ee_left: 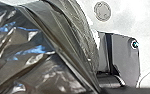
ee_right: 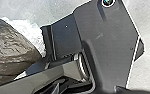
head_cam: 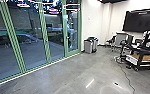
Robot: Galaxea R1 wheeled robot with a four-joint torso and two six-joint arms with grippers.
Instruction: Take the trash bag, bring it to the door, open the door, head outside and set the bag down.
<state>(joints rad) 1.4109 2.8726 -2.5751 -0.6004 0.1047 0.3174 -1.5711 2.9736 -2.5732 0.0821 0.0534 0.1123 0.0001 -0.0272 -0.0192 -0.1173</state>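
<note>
A dark, shiny trash bag (ee_left: 41,50) shows large and close in the left wrist view, its plastic creased and stretched. In the right wrist view the brown-black trash bag (ee_right: 12,50) appears beside the robot's own plate, with whitish material along its edge. The glass door (head_cam: 72,30) in its green frame stands at the end of the glass wall in the head view, and it looks closed. How the bag is held is hidden.
Grey bins (head_cam: 91,45) stand by the white wall just right of the door. Farther right are chairs (head_cam: 121,39), a black cart (head_cam: 141,58) with boxes, and a cable (head_cam: 127,76) lying on the floor. A wall screen (head_cam: 141,21) hangs above.
</note>
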